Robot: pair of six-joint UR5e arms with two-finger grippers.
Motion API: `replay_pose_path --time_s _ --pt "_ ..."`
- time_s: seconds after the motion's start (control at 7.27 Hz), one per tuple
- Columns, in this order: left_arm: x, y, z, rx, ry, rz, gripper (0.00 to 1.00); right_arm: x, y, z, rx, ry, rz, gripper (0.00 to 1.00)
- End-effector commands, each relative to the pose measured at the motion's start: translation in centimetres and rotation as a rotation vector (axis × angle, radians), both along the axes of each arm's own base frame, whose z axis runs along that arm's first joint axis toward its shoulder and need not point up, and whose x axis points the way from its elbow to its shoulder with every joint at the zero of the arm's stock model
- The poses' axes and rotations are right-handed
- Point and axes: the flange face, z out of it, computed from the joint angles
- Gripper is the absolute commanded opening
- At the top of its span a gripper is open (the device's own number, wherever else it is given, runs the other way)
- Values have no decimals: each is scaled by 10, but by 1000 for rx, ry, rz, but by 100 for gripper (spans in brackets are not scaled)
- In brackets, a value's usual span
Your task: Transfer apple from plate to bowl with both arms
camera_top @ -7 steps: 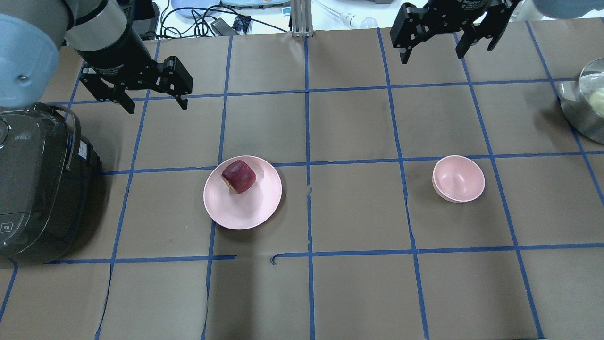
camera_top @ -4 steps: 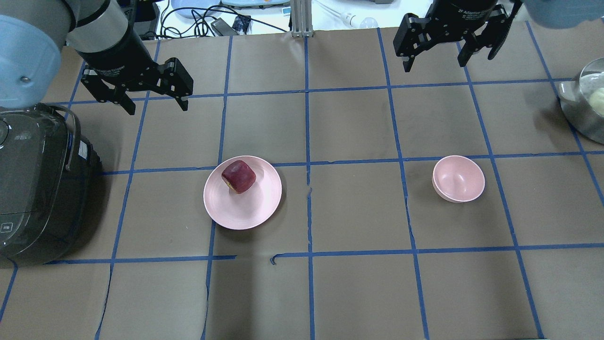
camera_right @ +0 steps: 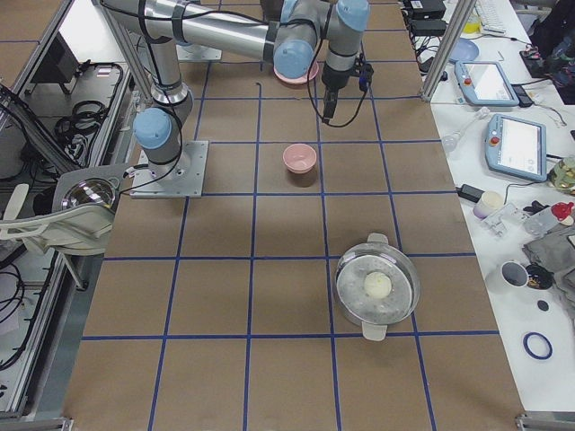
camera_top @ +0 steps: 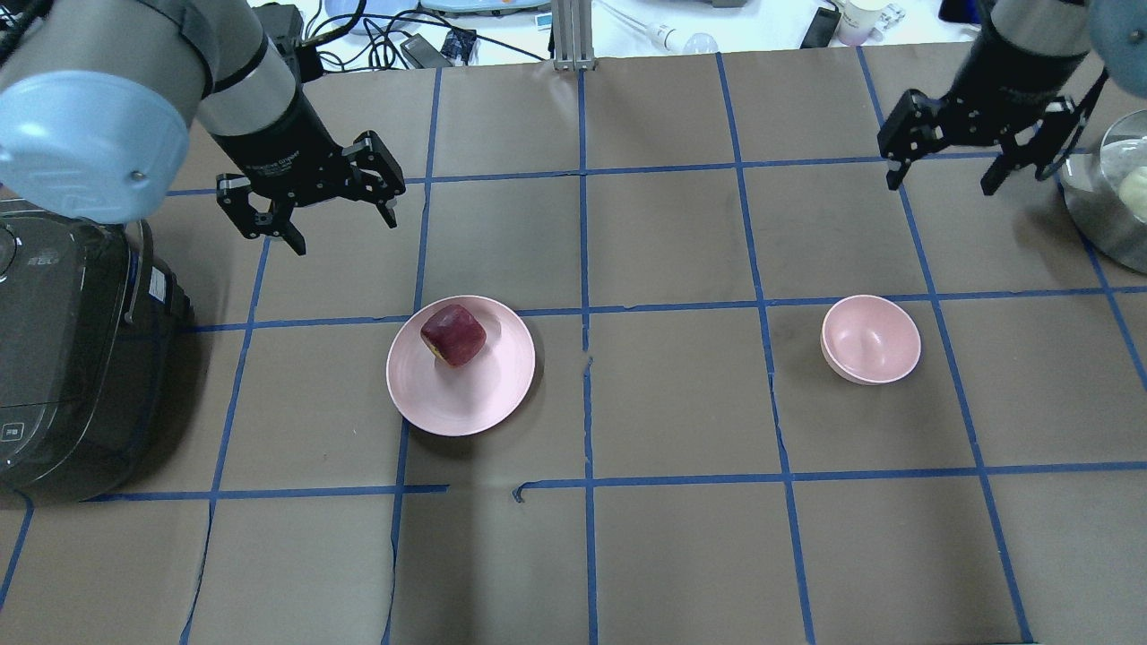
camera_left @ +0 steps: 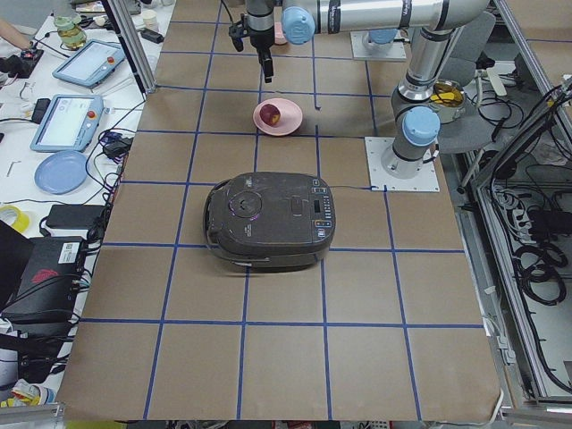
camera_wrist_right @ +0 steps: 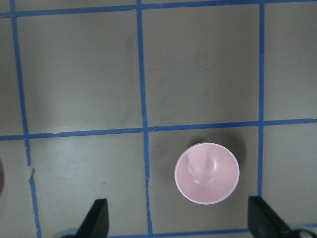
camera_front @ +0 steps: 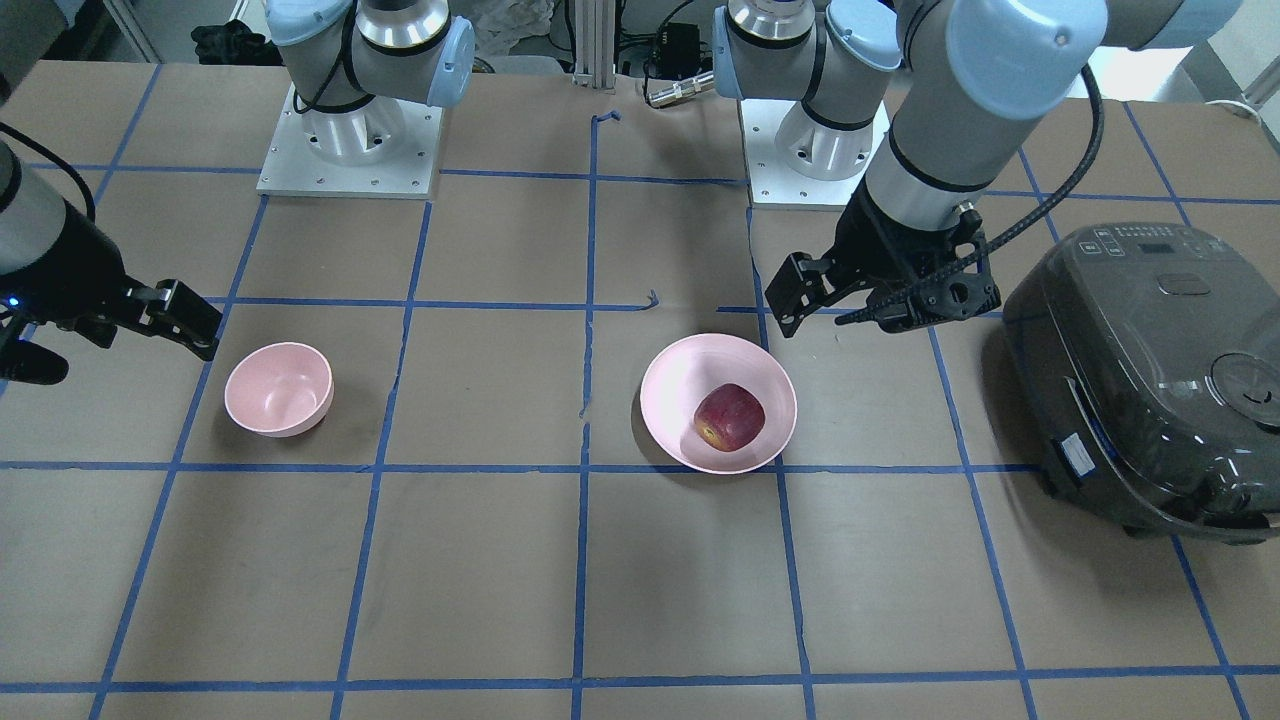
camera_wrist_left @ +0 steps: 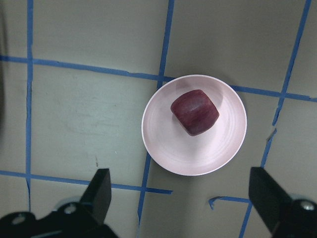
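The dark red apple [camera_top: 453, 335] lies on the wide pale pink plate [camera_top: 466, 394], toward its back left; both also show in the front view, the apple [camera_front: 730, 416] on the plate [camera_front: 680, 390], and in the left wrist view, the apple [camera_wrist_left: 194, 112] on the plate [camera_wrist_left: 168, 148]. The small pink bowl [camera_top: 871, 339] stands empty to the right and shows in the right wrist view [camera_wrist_right: 206, 173]. My left gripper [camera_top: 343, 229] is open, high behind and left of the plate. My right gripper [camera_top: 941, 182] is open, high behind and right of the bowl.
A dark rice cooker [camera_top: 63, 358] stands at the table's left edge. A metal pot [camera_top: 1111, 202] with a pale round item sits at the right edge. Cables and devices lie beyond the back edge. Blue tape lines grid the brown table.
My left gripper moved down. My right gripper moved right and slightly nearer. Apple, plate and bowl have not moved.
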Motion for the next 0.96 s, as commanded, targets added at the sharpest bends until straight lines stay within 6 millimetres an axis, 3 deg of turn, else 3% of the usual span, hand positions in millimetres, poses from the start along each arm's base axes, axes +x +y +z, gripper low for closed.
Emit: replay_pose_path --time_s 0.0,0.14,0.28,0.41,0.55,0.69,0.83 --pt "-14 3 -72 49 23 209 100 -28 35 -107 79 -11 -27 100" --pt "-29 6 -89 66 38 257 100 -22 58 -156 69 -4 -8 100" --pt "-34 3 -107 94 30 317 100 -18 74 -190 -31 26 57 100" --pt "-35 0 -131 116 29 351 100 -16 79 -206 -45 24 73 86" --pt "-34 -2 -157 127 22 372 100 -16 78 -210 -39 18 116 32" --pt "-35 -4 -175 116 26 377 100 -17 77 -209 -43 20 122 5" --pt "-35 -8 -191 107 31 381 100 -17 77 -208 -41 25 123 0"
